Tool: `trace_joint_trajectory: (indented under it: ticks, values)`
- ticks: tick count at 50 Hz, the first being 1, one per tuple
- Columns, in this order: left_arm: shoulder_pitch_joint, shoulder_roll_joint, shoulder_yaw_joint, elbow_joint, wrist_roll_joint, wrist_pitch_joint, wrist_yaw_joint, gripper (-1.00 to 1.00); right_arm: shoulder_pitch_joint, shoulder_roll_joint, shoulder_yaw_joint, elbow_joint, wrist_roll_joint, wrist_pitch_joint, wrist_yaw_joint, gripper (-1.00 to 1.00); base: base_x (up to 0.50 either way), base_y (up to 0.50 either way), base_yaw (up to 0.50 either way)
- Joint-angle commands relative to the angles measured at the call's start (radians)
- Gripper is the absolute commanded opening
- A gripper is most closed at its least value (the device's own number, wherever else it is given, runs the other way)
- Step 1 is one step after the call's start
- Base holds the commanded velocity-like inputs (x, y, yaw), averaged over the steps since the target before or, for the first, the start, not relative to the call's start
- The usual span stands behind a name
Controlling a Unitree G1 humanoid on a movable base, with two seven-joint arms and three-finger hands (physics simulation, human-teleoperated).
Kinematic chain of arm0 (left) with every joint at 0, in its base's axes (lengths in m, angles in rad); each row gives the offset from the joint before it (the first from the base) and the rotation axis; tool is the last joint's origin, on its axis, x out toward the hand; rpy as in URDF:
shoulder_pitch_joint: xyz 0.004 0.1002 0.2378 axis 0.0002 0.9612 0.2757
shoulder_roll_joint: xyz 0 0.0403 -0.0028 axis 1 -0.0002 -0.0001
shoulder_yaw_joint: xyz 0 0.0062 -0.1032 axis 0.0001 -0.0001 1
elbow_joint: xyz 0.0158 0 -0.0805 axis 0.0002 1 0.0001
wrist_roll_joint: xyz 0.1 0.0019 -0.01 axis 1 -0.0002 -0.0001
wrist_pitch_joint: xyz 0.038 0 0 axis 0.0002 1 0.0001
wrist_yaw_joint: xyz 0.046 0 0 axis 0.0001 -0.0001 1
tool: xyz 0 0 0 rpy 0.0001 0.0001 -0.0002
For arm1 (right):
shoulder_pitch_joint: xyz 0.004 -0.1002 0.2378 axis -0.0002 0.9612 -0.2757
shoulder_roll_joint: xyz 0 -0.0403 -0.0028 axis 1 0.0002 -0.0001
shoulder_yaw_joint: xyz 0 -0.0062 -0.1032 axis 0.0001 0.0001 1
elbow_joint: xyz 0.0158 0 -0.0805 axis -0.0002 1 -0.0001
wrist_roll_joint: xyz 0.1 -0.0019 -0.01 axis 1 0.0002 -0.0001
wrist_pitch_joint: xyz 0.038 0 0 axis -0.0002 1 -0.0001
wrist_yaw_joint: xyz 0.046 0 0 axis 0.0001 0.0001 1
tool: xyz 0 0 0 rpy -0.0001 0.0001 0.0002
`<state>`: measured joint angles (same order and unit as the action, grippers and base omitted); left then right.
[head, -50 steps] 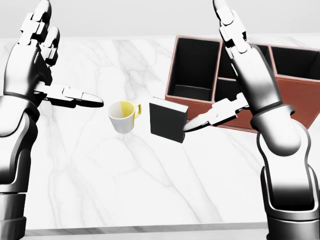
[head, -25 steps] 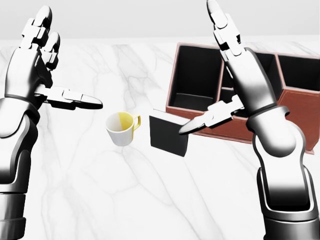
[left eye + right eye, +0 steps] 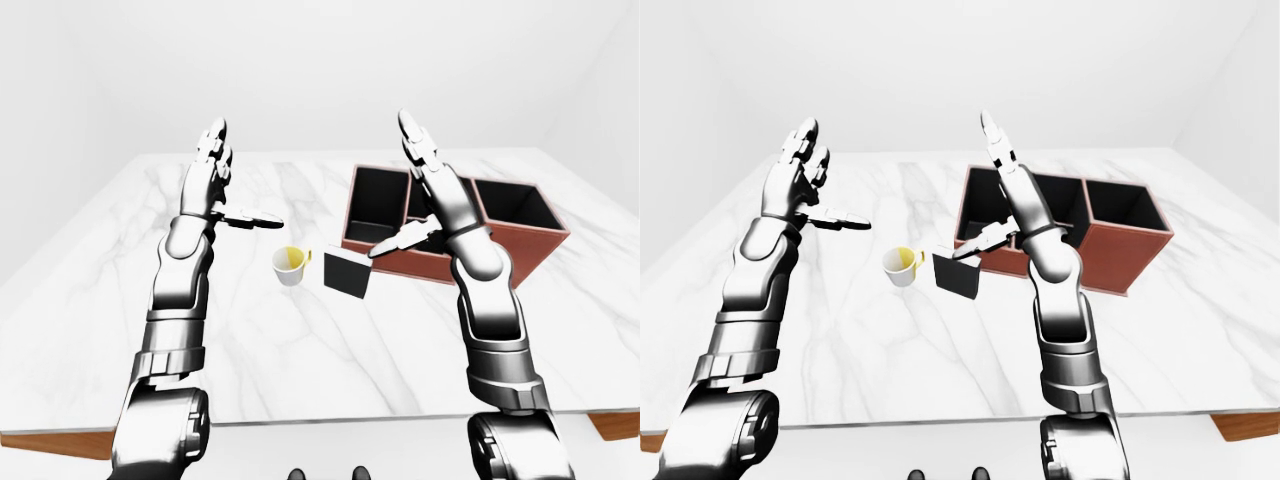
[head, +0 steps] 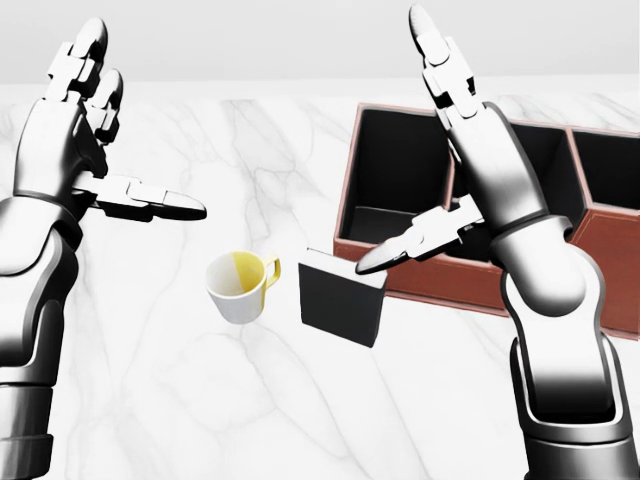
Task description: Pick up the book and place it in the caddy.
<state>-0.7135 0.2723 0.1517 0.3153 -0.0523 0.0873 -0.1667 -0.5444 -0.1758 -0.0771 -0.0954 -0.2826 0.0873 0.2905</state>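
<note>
A dark book (image 4: 342, 297) stands upright on the white marble table (image 4: 200, 400), just left of the caddy in the head view. The caddy (image 4: 440, 281) is a brown box with several black compartments, at the right. My right hand (image 4: 415, 150) is open, fingers pointing up in front of the caddy; its thumb (image 4: 400, 248) reaches left over the book's upper right corner, and I cannot tell if it touches. My left hand (image 4: 125, 130) is open and empty, raised at the left, well apart from the book.
A white mug with a yellow inside (image 4: 238, 286) stands just left of the book. The table's near edge (image 3: 300, 424) runs along the bottom of the left-eye view. A plain white wall lies beyond the table.
The whole picture has shifted: table, mug, book and caddy slid down and grew, so the camera has moved. The right hand drifted slightly left; both hands stay open.
</note>
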Motion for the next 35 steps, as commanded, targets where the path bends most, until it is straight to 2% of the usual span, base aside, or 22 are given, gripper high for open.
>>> trace_joint_trajectory:
  ticks: [1,27,35]
  values:
    - [-0.003,-0.001,-0.001,0.017,0.001,0.0,0.0,1.0,0.002,0.001,0.0,0.009,-0.001,0.0,-0.001,1.0,0.18,0.0,0.0]
    - [0.011,-0.001,0.001,0.007,-0.003,0.0,-0.004,1.0,0.022,0.015,0.015,-0.014,-0.028,0.0,0.009,1.0,0.18,0.0,0.0]
    - [0.017,0.002,0.005,-0.011,-0.006,0.0,-0.003,1.0,0.049,0.025,0.034,-0.022,-0.081,0.0,-0.007,1.0,0.04,0.0,0.0]
